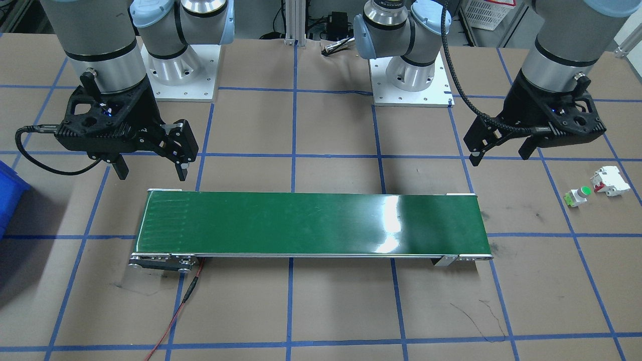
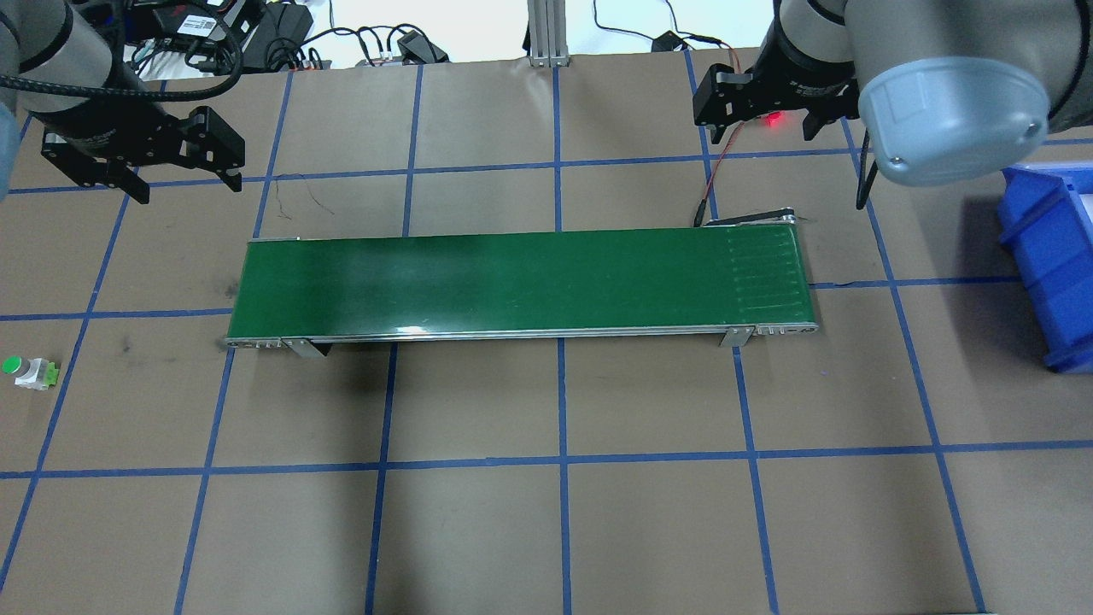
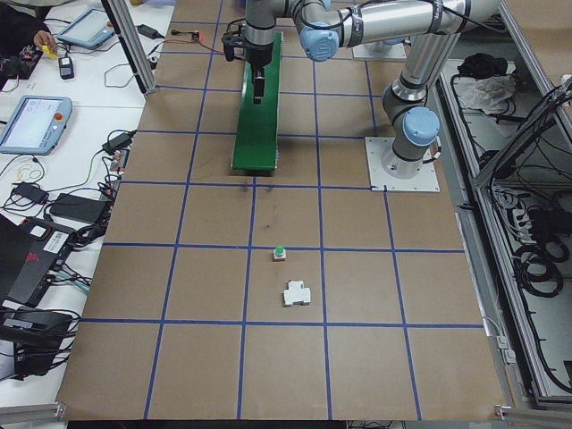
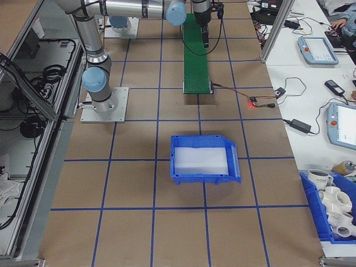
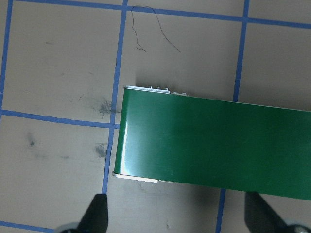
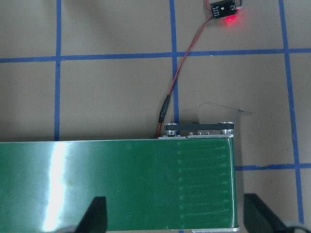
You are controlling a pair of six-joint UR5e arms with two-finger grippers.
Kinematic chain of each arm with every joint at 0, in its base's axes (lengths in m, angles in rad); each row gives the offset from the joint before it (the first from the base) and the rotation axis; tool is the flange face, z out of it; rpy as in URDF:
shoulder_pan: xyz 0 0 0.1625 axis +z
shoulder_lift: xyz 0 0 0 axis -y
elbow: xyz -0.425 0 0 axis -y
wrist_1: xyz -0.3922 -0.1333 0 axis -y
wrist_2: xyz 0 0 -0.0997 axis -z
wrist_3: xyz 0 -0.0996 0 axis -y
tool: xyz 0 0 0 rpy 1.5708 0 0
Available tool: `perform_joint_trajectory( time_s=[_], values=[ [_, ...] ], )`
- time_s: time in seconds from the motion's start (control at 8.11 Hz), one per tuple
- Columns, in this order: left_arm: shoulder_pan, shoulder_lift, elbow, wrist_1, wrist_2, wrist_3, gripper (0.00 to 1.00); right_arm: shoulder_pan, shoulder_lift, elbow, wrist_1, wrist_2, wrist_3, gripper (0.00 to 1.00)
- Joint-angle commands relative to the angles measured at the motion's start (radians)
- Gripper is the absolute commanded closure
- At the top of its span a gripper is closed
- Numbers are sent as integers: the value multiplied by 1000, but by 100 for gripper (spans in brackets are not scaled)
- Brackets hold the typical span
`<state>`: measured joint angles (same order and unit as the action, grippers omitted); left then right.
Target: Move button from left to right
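The button (image 1: pixel 579 195), with its round glossy green cap, lies on the brown paper table (image 1: pixel 341 311) at the left end, beside a white blocky part (image 1: pixel 609 180). Left gripper (image 1: pixel 499 153) and right gripper (image 1: pixel 150 170) hover with fingers spread, empty, above the smooth green conveyor belt (image 1: pixel 311 223).

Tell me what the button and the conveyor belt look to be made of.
Button: likely moulded plastic, going by its glossy green cap, white body and yellow-green base.
Conveyor belt: smooth green sheet, probably PVC or rubber, semi-glossy, since it mirrors the ceiling lights in bright patches; its side rails look like bare metal.
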<state>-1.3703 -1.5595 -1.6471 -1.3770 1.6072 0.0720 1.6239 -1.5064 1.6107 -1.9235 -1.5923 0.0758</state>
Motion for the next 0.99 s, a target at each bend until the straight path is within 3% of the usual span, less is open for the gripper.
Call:
perform_joint_trajectory(
  time_s=[0.0,0.25,0.62,0.86],
  values=[
    [4,2,-2,-1,-1,3,0,1,0,0,0,0,1,0],
    [69,1,3,-1,2,195,0,-1,0,0,-2,0,-1,0],
    [345,-45,4,19,2,374,0,-1,0,0,-2,0,1,0],
    [488,-152,4,128,4,464,0,-1,0,0,-2,0,1,0]
  ],
)
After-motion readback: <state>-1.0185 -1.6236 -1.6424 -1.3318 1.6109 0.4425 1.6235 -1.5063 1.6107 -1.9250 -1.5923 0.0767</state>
